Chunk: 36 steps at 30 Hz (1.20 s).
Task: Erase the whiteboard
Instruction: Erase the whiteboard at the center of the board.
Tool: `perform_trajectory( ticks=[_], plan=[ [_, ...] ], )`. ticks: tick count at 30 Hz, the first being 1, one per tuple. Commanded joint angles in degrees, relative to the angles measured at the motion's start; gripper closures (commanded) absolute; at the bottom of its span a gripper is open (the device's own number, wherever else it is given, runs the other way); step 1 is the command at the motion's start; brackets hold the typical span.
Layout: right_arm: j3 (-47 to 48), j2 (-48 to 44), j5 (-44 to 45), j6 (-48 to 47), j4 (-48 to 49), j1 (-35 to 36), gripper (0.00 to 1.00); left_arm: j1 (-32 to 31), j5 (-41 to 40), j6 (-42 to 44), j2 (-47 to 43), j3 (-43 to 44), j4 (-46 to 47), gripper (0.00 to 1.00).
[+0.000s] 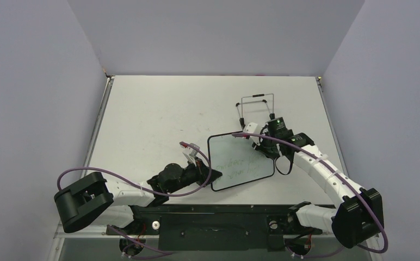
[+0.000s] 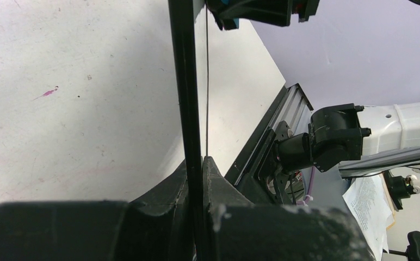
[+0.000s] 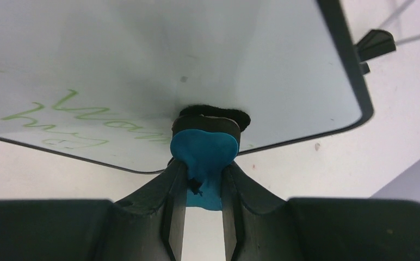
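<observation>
The whiteboard sits over the front middle of the table, its left frame edge clenched between the left gripper's jaws. The right gripper grasps a blue eraser pressed against the board's face near its right edge, beside green handwriting. A wire stand lies just behind

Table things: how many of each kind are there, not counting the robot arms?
whiteboard: 1
blue eraser: 1
wire stand: 1
Total: 3
</observation>
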Motion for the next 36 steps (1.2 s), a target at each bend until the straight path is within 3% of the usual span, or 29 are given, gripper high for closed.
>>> perform_trajectory(
  ticks=[1,9,14,24,36],
  plan=[
    [0.4,0.0,2.9,-0.6,3.4,-2.2,1.0,-1.0,3.3,2.2,-2.3,0.0,3.8,1.0],
    [-1.8,-2.0,-6.4,-7.1,-3.8,0.7,1.0,-1.0,3.5,2.1,-1.5,0.0,4.8,1.0],
    [-1.0,-2.5,-4.7,-5.3,-1.2,4.6,1.0,-1.0,3.5,2.1,-1.5,0.0,4.7,1.0],
    [0.2,-0.6,5.2,0.0,6.1,-2.9,1.0,-1.0,3.2,2.5,-3.0,-0.3,3.7,1.0],
    [3.9,0.1,-1.7,0.7,4.7,-7.3,1.0,-0.9,3.1,2.9,-3.5,-0.5,3.3,1.0]
  ],
)
